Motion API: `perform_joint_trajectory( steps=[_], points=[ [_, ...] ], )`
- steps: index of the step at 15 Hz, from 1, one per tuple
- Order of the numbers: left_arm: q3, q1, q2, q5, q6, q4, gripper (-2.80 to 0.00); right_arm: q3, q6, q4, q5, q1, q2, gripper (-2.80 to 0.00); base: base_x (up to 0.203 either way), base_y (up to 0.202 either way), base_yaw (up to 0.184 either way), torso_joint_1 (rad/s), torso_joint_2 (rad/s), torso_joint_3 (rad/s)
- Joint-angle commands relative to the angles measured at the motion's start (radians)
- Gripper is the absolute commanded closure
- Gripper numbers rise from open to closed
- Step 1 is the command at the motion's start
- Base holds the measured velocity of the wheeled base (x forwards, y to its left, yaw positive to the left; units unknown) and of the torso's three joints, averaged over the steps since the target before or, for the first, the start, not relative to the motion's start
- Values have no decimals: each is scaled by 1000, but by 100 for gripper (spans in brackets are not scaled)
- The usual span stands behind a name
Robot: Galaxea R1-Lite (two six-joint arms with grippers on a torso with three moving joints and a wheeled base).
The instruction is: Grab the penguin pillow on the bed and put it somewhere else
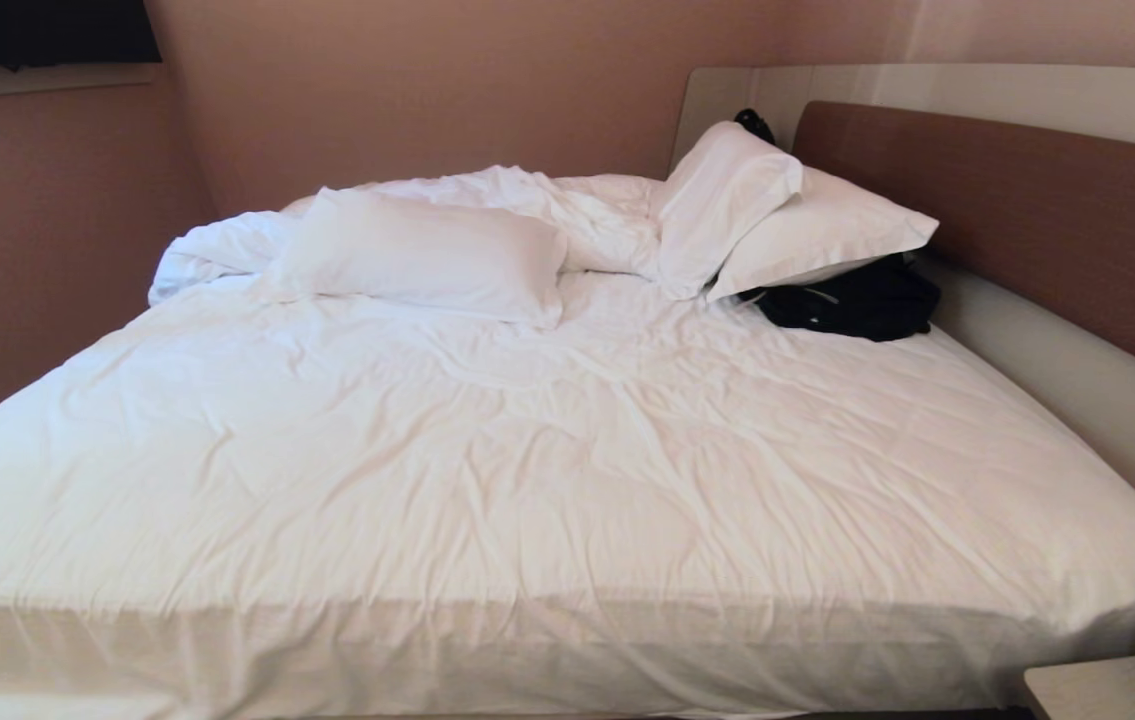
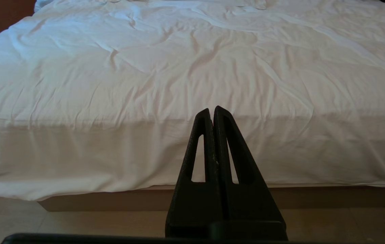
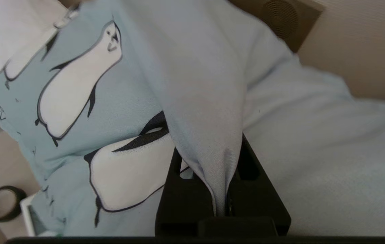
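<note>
Penguin pillow (image 3: 117, 112) off the bed (image 1: 527, 450), out of the head view, draped from the right gripper (image 3: 221, 189) clenched on a fabric fold; left gripper (image 2: 212, 113) closed and empty near the bed's near edge.

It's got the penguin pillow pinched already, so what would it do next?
Probably lower it onto a new spot, then let go. The right end effector is shut on a fold of the penguin pillow, which is already gone from the bed.

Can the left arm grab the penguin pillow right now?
Probably not. The left gripper is shut, facing the bed, while the right gripper holds the penguin pillow elsewhere.
</note>
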Motion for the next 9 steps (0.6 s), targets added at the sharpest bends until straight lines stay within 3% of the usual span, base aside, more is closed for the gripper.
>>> perform_joint_trajectory(
  steps=[1,4,9],
  points=[
    [0,0,0,0,0,-1,0,3,-119,-4,82,-48,28,0,0,0,0,0,0,0],
    [0,0,0,0,0,-1,0,1,-137,-66,83,-103,100,0,0,0,0,0,0,0],
    [0,0,0,0,0,0,0,-11,-136,-317,78,-122,335,0,0,0,0,0,0,0]
  ],
)
